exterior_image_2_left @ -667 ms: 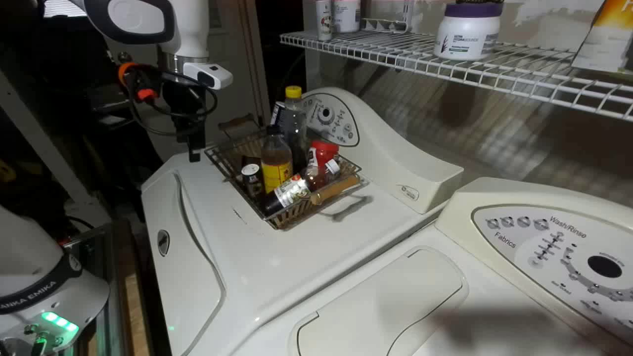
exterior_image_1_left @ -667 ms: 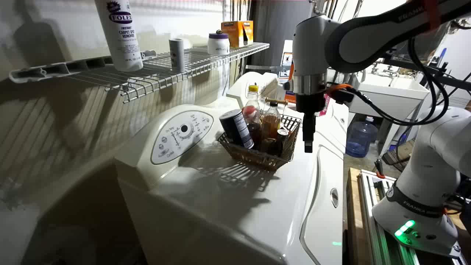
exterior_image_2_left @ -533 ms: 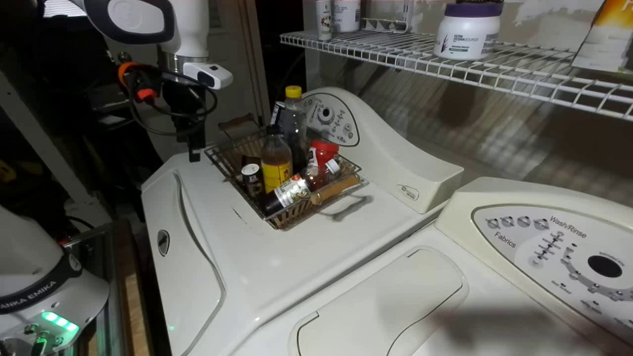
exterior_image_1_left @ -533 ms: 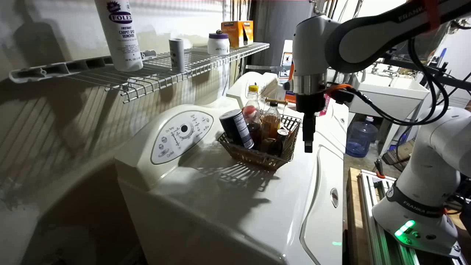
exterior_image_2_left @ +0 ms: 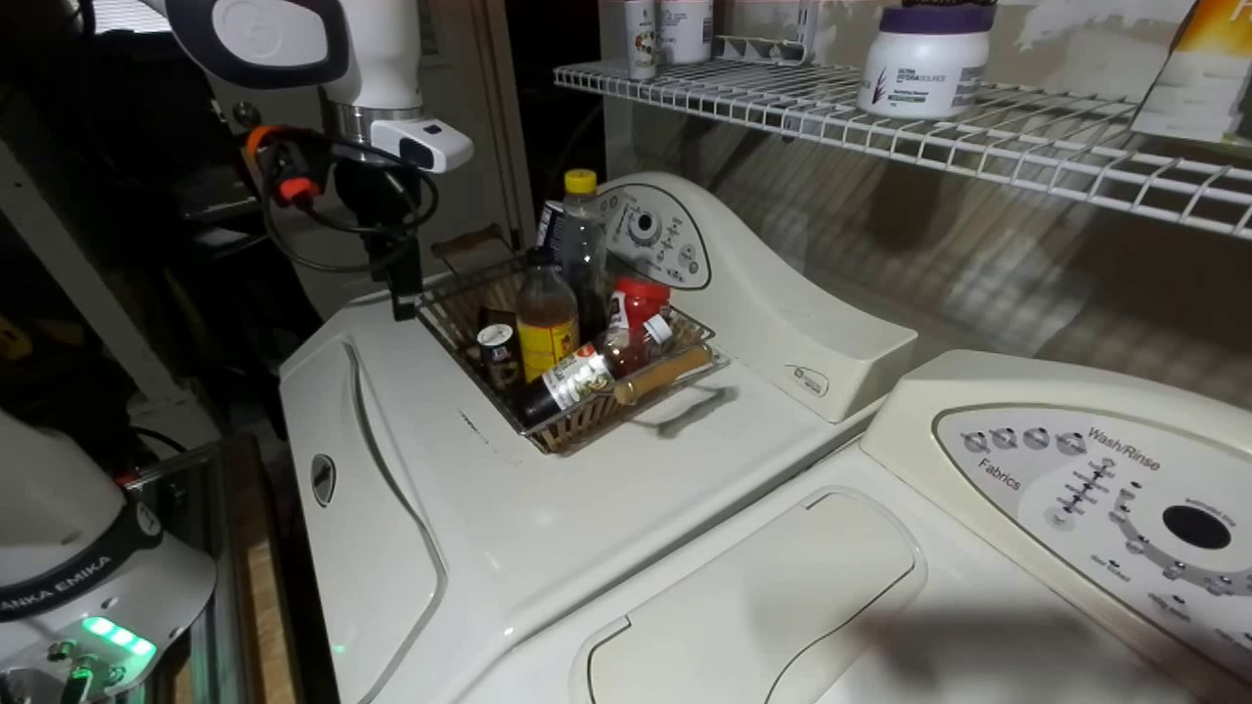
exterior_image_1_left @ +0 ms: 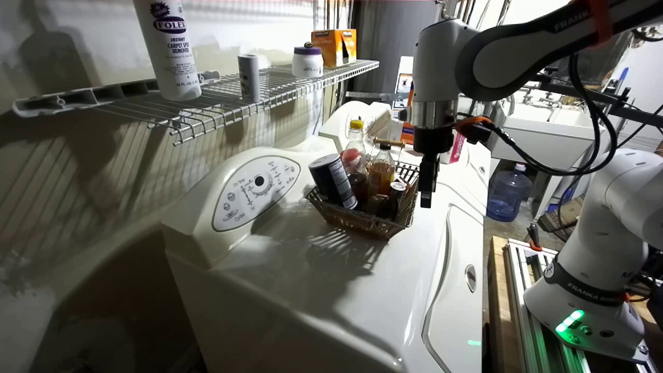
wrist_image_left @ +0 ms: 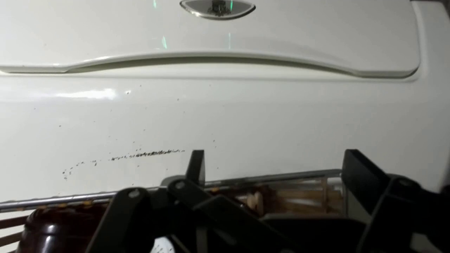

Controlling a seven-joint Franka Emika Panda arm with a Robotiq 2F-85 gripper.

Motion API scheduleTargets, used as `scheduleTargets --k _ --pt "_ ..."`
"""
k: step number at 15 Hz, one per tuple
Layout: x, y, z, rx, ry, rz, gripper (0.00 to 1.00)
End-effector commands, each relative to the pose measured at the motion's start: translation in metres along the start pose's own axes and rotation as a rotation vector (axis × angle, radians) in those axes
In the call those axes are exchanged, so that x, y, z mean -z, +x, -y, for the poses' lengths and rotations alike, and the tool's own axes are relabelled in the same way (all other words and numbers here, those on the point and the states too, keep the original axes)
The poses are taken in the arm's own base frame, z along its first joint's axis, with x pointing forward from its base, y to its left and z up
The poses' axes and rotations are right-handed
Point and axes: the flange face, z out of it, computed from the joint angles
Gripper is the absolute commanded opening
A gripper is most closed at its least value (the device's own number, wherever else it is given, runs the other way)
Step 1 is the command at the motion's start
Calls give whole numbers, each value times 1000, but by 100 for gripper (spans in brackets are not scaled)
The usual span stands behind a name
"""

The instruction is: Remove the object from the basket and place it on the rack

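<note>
No pick yet: dark can (exterior_image_1_left: 333,181), likely target, in basket (exterior_image_1_left: 360,223); empty gripper (wrist_image_left: 274,151) spread, near basket. Grasp, lift, placing on rack (exterior_image_2_left: 812,108) remain.

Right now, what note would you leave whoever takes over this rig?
Gripper: open, empty, near the rim of the rectangular brown slatted basket.
Things: in the basket, a leaning dark cylindrical can and a small dark, pale-lidded jar; which is meant is unclear. The long white wire rack is higher up.
Done: nothing grasped yet.
Remaining: pick the right one, set it on the rack.
</note>
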Motion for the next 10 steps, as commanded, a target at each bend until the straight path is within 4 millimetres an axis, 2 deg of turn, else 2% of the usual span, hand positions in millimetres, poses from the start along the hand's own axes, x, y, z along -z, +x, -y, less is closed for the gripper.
scheduleTargets --k 1,4,10 --pt "8 5 -20 -66 -34 -135 100" --pt "7 11 -31 -69 -68 -223 100" --pt "-13 10 -54 -129 -114 -256 100"
